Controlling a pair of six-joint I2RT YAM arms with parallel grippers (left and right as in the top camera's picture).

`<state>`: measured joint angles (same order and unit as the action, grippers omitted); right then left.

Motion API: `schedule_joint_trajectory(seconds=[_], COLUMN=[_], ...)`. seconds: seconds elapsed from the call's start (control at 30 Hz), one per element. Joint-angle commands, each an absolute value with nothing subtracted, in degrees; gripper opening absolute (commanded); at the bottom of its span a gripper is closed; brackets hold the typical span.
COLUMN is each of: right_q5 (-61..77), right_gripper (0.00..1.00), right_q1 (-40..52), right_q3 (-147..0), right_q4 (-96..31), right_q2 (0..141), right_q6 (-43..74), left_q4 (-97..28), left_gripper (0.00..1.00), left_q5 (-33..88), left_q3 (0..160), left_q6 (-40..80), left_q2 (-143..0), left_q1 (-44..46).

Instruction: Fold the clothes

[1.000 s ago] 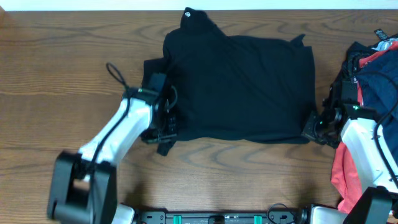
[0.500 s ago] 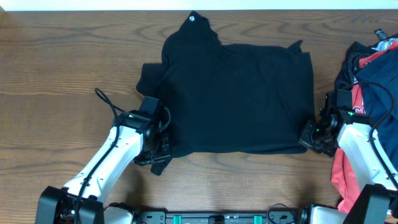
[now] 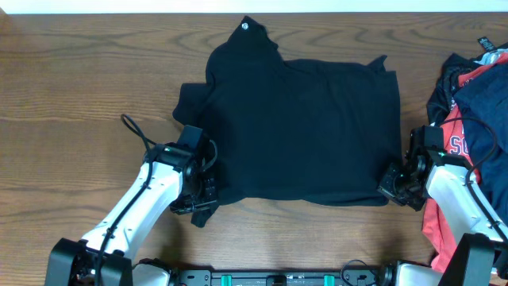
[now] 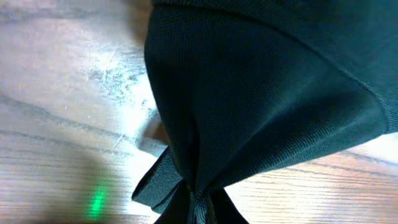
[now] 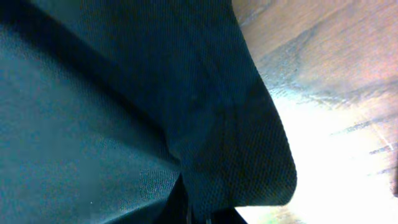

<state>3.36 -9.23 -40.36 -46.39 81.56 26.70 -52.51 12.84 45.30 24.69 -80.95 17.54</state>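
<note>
A black short-sleeved shirt (image 3: pixel 305 127) lies spread on the wooden table (image 3: pixel 71 95), a small white logo mark (image 3: pixel 244 25) at its far end. My left gripper (image 3: pixel 205 200) is shut on the shirt's near left corner. In the left wrist view the black fabric (image 4: pixel 249 93) bunches into a pinch at my left gripper (image 4: pixel 198 208). My right gripper (image 3: pixel 394 184) is shut on the near right corner. The right wrist view is filled by the dark fabric (image 5: pixel 124 99), gathered at my right gripper (image 5: pixel 196 211).
A heap of other clothes sits at the right table edge: a coral-red garment (image 3: pixel 444 214) with white lettering, a dark navy one (image 3: pixel 486 103) and a black one (image 3: pixel 454 75). Bare wood (image 3: pixel 71 95) extends left of the shirt.
Both grippers have drawn the shirt's near edge toward the front of the table. The left arm moved nearer with the shirt's near left corner; the right gripper slid slightly nearer.
</note>
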Motion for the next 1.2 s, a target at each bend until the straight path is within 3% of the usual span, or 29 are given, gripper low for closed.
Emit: schedule_joint_trajectory(seconds=[0.0, 0.53, 0.97, 1.17], right_q5=[2.55, 0.23, -0.01, 0.03], right_gripper=[0.02, 0.01, 0.01, 0.01], right_q1=[-8.93, -8.93, -8.93, -8.93], right_q3=[-40.12, -40.18, -40.16, -40.16], right_q4=[-45.91, -45.98, -51.03, -56.12], right_q2=[79.35, 70.59, 60.4, 55.51], right_q6=[28.25, 27.18, 28.36, 30.22], left_q4=[-52.64, -51.53, -61.65, -63.72], left_gripper=[0.05, 0.06, 0.06, 0.06], left_q5=[11.33, 10.85, 9.1, 9.21], left_q3=[44.88, 45.71, 45.74, 45.69], left_q6=[25.41, 25.39, 25.67, 26.33], left_q2=[-78.26, -68.23, -51.77, -50.52], left_q1=[17.61, 17.61, 17.61, 17.61])
